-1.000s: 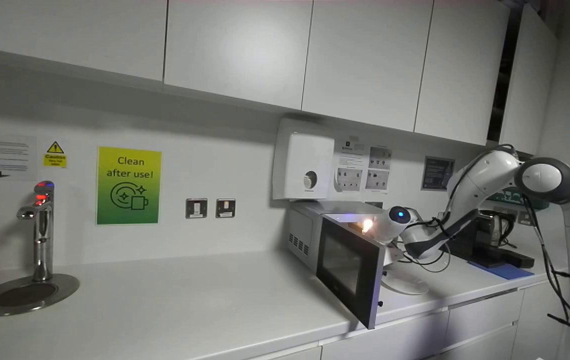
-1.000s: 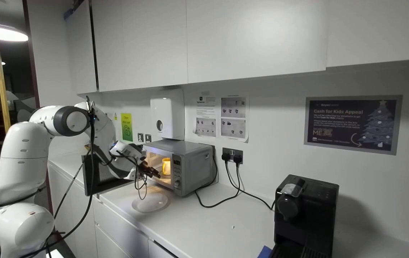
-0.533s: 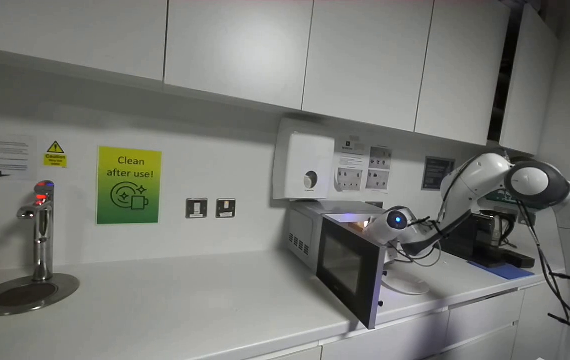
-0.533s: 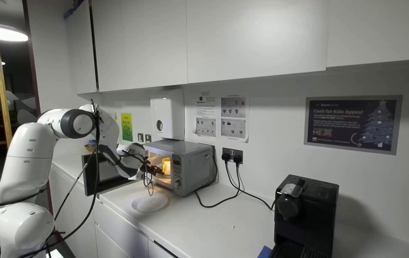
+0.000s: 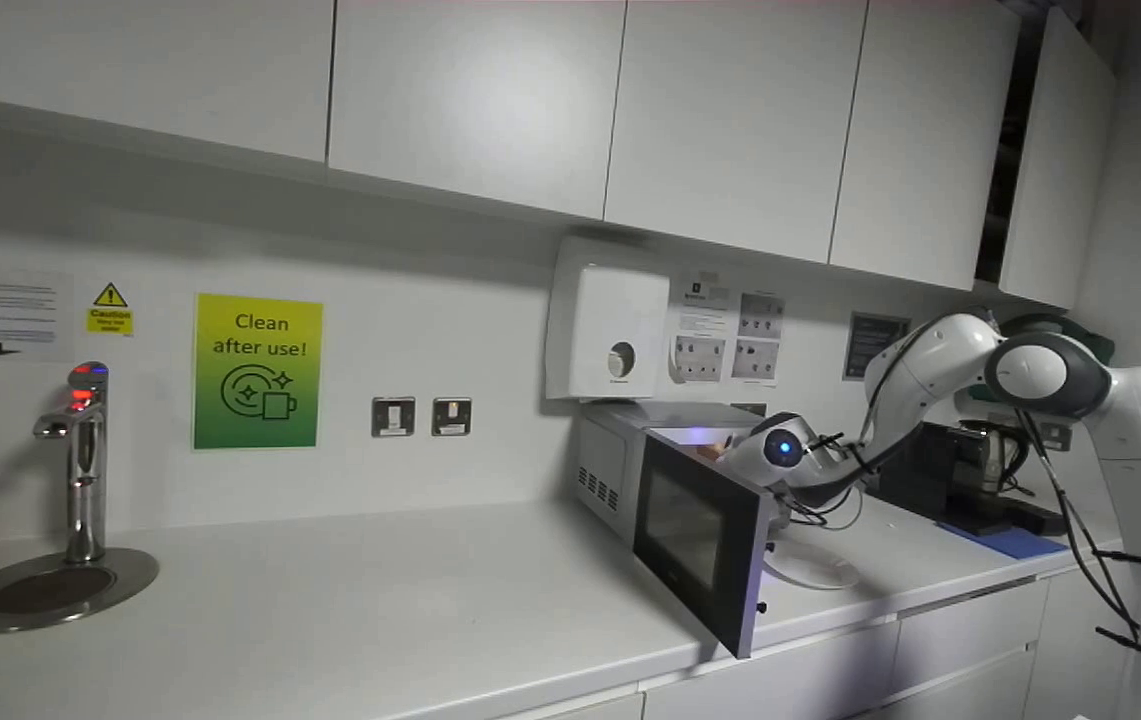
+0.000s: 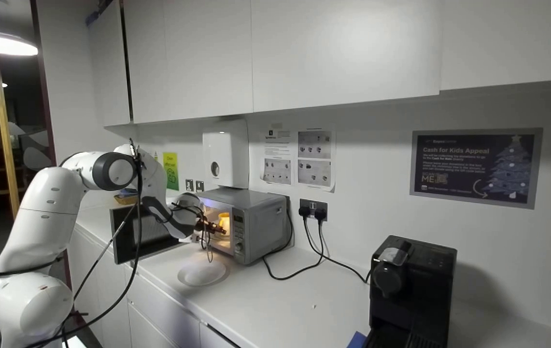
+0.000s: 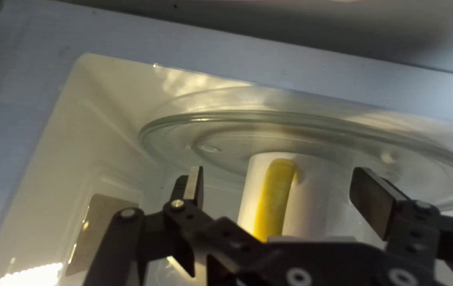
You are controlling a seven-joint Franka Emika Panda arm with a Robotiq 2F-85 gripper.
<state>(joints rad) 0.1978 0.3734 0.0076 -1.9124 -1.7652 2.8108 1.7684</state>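
Black two-fingered gripper: fingers spread wide apart; nothing gripped; it sits at the opening of the lit, grey, box-shaped metal microwave
White cylindrical mug: just ahead of the gripper, in line with the gap between its fingers; the curved yellow handle faces the gripper; clear space shows between the mug and one finger, while contact with the other cannot be told; in an exterior view the mug looks yellow-orange in the warm light
Clear round glass turntable: under the mug, lower than the gripper
Microwave: ahead of the gripper, around the mug; a grey control panel stands to one side of the gripper
Grey-edged dark rectangular door: swung open, to the opposite side of the gripper
Flat, round, white plate-like disc: below the gripper, on the long white worktop
White jointed robot arm: behind the gripper; bent at several joints
White boxy wall dispenser: above the gripper
Black boxy coffee machine: well apart from the gripper, on the side away from the door
Polished metal tap: well apart from the gripper, beyond the open door
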